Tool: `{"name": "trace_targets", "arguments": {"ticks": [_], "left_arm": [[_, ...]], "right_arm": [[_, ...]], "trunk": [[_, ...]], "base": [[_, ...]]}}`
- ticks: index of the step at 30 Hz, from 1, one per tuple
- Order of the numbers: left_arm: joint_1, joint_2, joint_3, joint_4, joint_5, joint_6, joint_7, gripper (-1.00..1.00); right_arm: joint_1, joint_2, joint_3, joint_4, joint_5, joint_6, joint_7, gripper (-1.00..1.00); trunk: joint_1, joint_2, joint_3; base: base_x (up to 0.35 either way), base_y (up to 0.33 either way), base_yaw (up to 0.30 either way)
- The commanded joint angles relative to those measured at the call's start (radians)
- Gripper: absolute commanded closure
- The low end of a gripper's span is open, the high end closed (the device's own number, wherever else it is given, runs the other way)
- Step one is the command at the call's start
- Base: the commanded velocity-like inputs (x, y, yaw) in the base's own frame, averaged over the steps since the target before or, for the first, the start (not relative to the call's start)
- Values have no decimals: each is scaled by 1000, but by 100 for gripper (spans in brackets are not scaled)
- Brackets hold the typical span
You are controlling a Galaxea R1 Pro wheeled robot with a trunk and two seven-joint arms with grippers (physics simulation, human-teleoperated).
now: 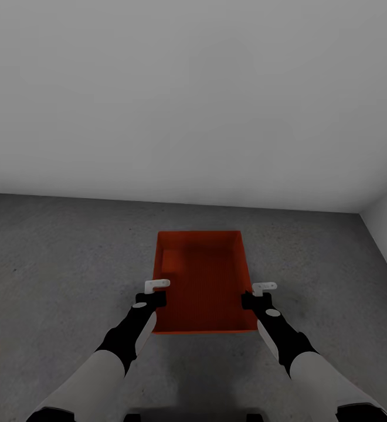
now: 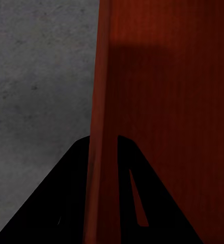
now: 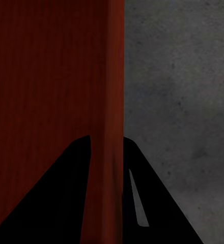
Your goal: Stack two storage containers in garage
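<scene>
- Grey speckled floor (image 1: 58, 264) spreads across the lower half of the frame, under my arms at the bottom edge.
- My left gripper (image 1: 153, 291) is clamped on the left wall of the orange-red container (image 1: 200, 281), a finger on either side of the wall.
- My right gripper (image 1: 260, 293) pinches the right wall likewise.
- At lower centre, the container sits level between them, open side up.
- Beyond, a plain white wall (image 1: 193, 99) fills the upper half.

Pretty dim and flat overall, soft light from above, no glare. The white wall (image 1: 193, 88) fades to grey at the edges. The container (image 1: 199, 281) has a shadowed inside, and both wrist views are murky, with pure black fingers (image 2: 66, 203).
</scene>
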Motion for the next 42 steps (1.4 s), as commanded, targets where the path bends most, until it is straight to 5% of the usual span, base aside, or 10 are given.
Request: {"name": "trace_targets", "arguments": {"ticks": [1, 12, 42], "left_arm": [[-1, 0, -2, -65, 14, 4, 8, 100], [-1, 0, -2, -65, 13, 4, 8, 100], [-1, 0, -2, -65, 13, 4, 8, 100]], "right_arm": [[0, -1, -1, 1, 0, 2, -5, 100], [0, 0, -1, 1, 0, 2, -5, 100], [0, 0, -1, 1, 0, 2, -5, 100]], "trunk": [[0, 0, -1], [0, 0, -1], [115, -210, -95]], "base": [[0, 0, 0], [0, 0, 0], [0, 0, 0]]}}
